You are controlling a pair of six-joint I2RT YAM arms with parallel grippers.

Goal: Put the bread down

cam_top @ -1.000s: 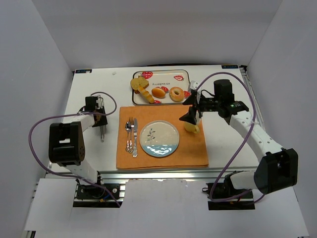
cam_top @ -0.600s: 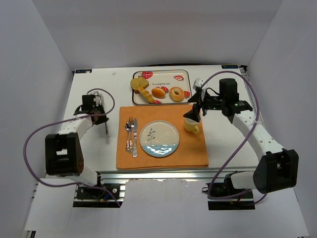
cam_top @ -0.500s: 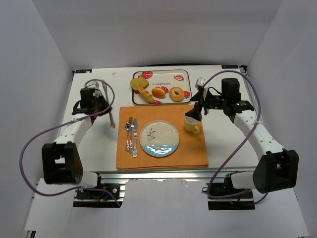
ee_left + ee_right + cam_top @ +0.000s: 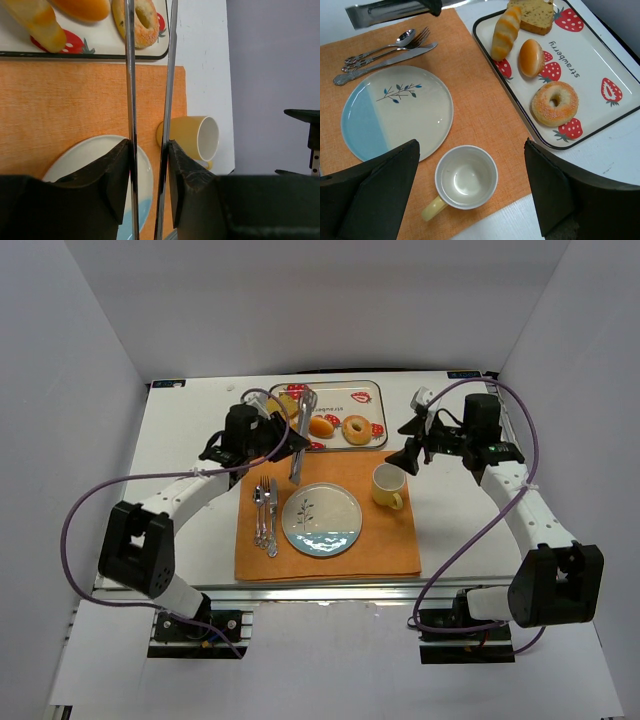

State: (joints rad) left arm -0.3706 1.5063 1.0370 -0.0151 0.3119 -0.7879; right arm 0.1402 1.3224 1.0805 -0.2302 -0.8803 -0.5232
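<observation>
Now that the left arm has swung in from the left side of the table, the left gripper (image 4: 274, 436) hangs over the far edge of the orange placemat (image 4: 395, 540), just short of the tray (image 4: 335, 405). Its fingers are clamped on a pair of metal tongs (image 4: 131, 75). The two arms of the tongs stand slightly apart with nothing between them.

The bread (image 4: 357, 429) lies untouched on the tray, beside the round orange bun (image 4: 320, 425). In the left wrist view the tongs' arms run up past it and out of frame, so their tips cannot be seen.

A second ago the right gripper (image 4: 408, 458) was over the yellow cup (image 4: 388, 486). It has since drawn back toward the tray's right end, with its jaws wide and empty. The cup stands upright on the placemat, right of the plate (image 4: 321, 520).

Judgement: the tool is now within reach of the bread, but the pick-up has not begun and the plate is bare.
</observation>
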